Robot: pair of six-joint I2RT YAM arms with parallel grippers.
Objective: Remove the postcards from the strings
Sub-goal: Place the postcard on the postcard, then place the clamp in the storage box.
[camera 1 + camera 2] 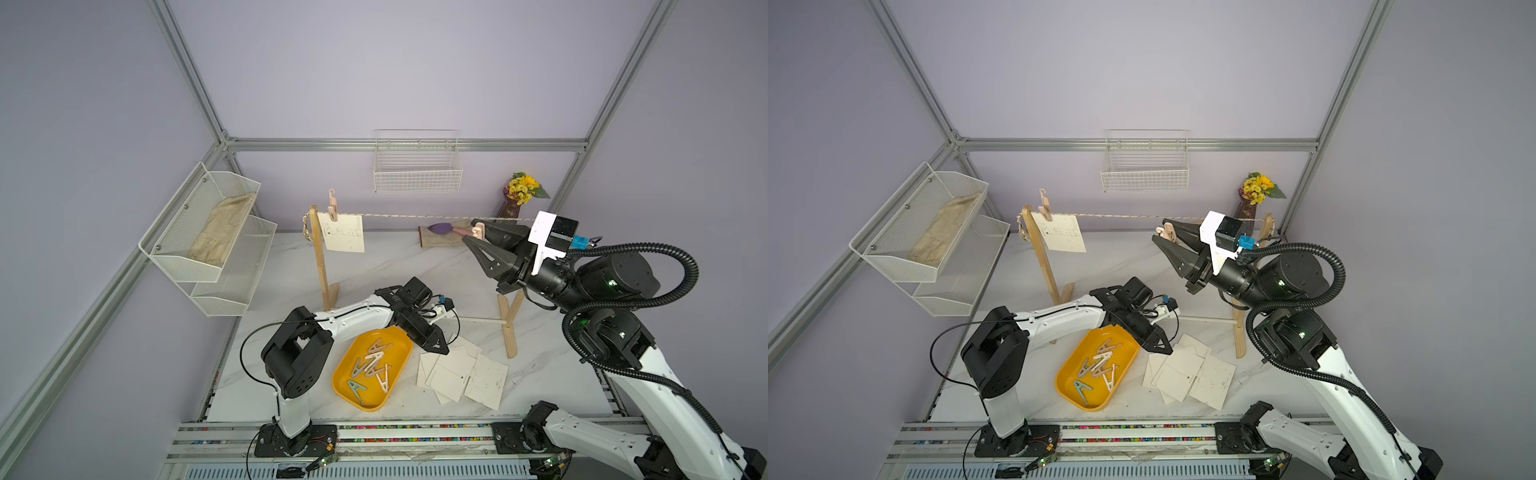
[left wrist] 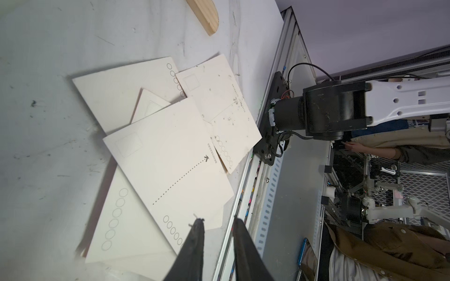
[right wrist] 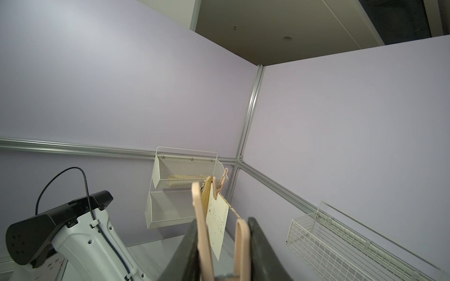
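Note:
One cream postcard [image 1: 344,232] [image 1: 1061,233] [image 3: 216,223] hangs from the string [image 1: 415,216] [image 1: 1121,215] near its left post, pinned by a pink clothespin [image 1: 332,206]. Several more postcards [image 1: 461,372] [image 1: 1187,372] [image 2: 170,158] lie overlapped on the table. My left gripper [image 1: 444,349] [image 1: 1167,349] [image 2: 218,221] hovers low over that pile's edge, jaws slightly open with nothing between them. My right gripper [image 1: 478,232] [image 1: 1160,235] [image 3: 221,243] is up by the string's right part, shut on a loose pink clothespin [image 3: 202,231] that holds no card.
A yellow tray [image 1: 338,386] with several clothespins lies left of the pile. The rack's wooden posts [image 1: 320,257] and white rod [image 1: 482,320] stand mid-table. Mesh shelves [image 1: 208,237] hang on the left wall, a wire basket [image 1: 417,174] on the back wall. A flower vase [image 1: 524,189] stands back right.

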